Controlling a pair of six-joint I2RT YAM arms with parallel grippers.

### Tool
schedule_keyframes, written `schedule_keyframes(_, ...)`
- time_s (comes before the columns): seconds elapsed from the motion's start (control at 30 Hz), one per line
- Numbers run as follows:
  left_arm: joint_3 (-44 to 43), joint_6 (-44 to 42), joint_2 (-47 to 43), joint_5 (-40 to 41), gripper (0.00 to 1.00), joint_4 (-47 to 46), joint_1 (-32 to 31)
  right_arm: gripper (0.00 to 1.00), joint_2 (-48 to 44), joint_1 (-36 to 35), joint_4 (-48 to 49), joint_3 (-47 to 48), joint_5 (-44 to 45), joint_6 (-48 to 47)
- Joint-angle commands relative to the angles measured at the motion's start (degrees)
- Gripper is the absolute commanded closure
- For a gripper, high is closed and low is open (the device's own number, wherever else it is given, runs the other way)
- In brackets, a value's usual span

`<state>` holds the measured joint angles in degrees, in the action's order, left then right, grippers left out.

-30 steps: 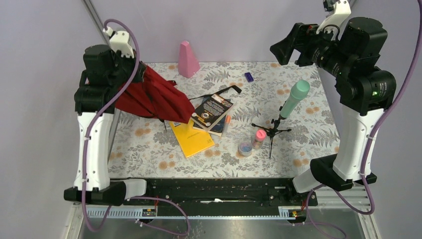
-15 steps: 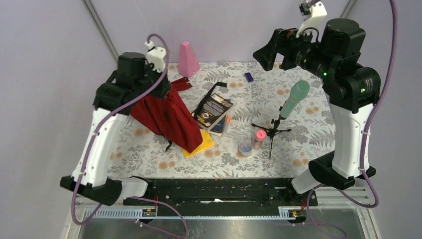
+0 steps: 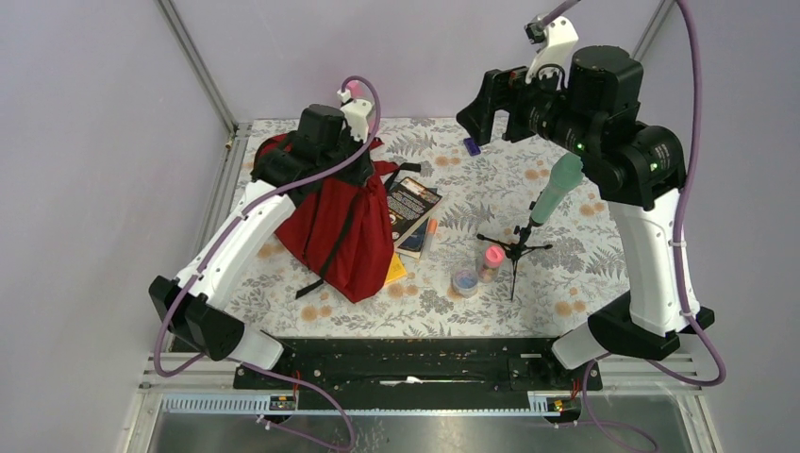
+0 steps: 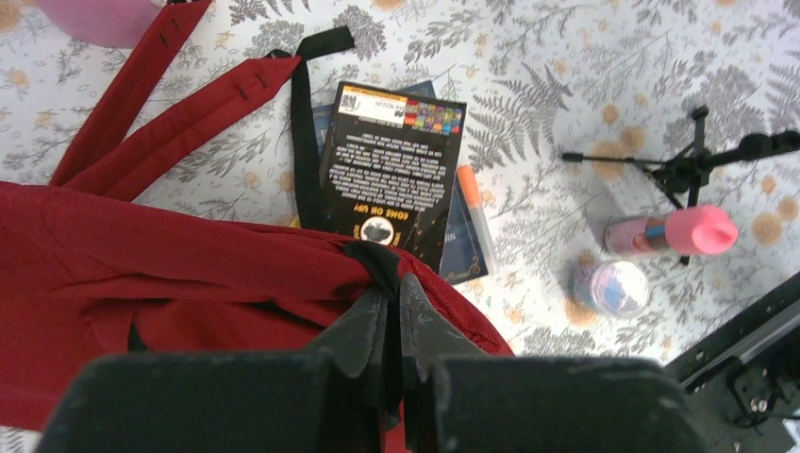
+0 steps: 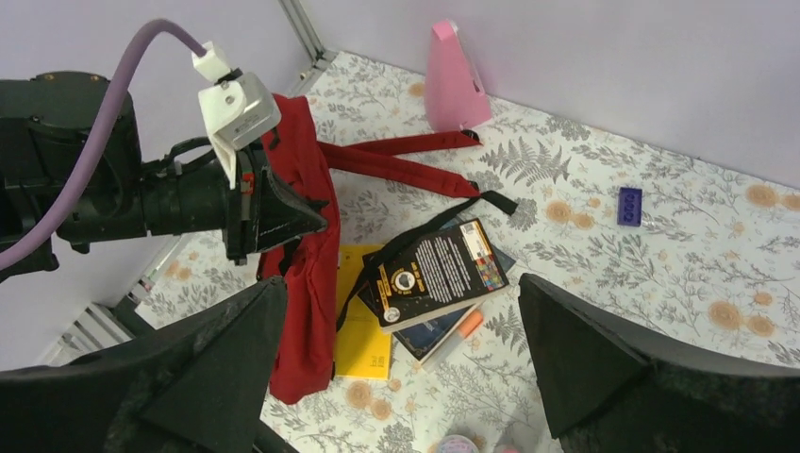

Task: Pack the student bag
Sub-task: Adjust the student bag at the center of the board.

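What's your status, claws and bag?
Left claw shut on student bag, held up by its top loop. Right claw open, empty. Yellow book partly hidden by bag.

A dark red student bag (image 3: 340,236) is seen standing bunched on the floral table (image 3: 585,274), its top hidden beneath the wrist of the left arm (image 3: 241,231). A yellow book (image 3: 395,271) is partly covered by the bag's right edge. Just beside it, a black book (image 3: 412,202) is stacked on another, with an orange marker (image 3: 430,229) alongside. Further right, a green microphone (image 3: 557,184) is mounted on a tripod (image 3: 514,253), with a pink-capped tube (image 3: 491,259) and a small jar (image 3: 464,280) near its legs. The right gripper (image 3: 472,113) is raised by a purple block (image 3: 472,145), jaws apart.
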<state>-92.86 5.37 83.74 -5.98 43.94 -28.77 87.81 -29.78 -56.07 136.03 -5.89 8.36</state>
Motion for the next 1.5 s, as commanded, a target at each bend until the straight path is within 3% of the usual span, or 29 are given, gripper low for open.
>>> schedule_keyframes(0.0, 4.2, 4.7, -1.6, 0.3, 1.00, -10.6, 0.2, 0.00, -2.9, -2.2, 4.7, -4.4, 7.1, -2.4)
schedule_keyframes(0.03, 5.6, 5.5, -1.2, -0.9, 0.99, -11.8, 0.2, 0.00, -3.9, -2.5, 5.9, -6.9, 8.1, -2.5)
schedule_keyframes(0.07, 6.3, 6.2, -0.7, -2.2, 0.89, -12.9, 0.2, 0.00, -4.7, -2.7, 7.2, -8.8, 8.5, -2.4)
schedule_keyframes(0.23, 5.8, 5.7, 0.0, -6.0, 0.28, -14.7, 0.2, 0.00, -7.8, -4.0, 12.2, -15.4, 9.0, -2.2)
schedule_keyframes(0.3, 6.8, 5.2, -2.6, -4.3, 0.15, -16.3, 0.3, 0.00, -8.4, -4.6, 12.7, -16.7, 9.2, -2.4)
schedule_keyframes(0.4, 9.7, 4.0, -7.6, -2.3, 0.04, -17.9, 0.9, 0.00, -9.5, -5.3, 14.5, -19.2, 10.3, -2.9)
schedule_keyframes(0.67, 21.1, 4.5, -15.7, -3.5, 0.01, -11.5, 11.5, 0.00, -13.1, -6.8, 21.3, -30.0, 10.5, -2.9)
schedule_keyframes(0.9, 32.2, 10.8, -15.8, -2.2, 0.01, -10.0, 19.3, 0.00, -11.4, -9.9, 23.2, -34.3, 10.2, -0.9)
schedule_keyframes(1.17, 32.8, 10.9, -11.3, -7.0, 0.01, -11.9, 21.9, 0.00, -8.5, -16.0, 26.1, -42.7, 8.2, 8.2)
schedule_keyframes(1.47, 29.8, 7.6, -3.5, -3.5, 0.01, -9.9, 21.9, 0.01, -3.7, -19.1, 28.8, -50.2, 10.3, 17.4)
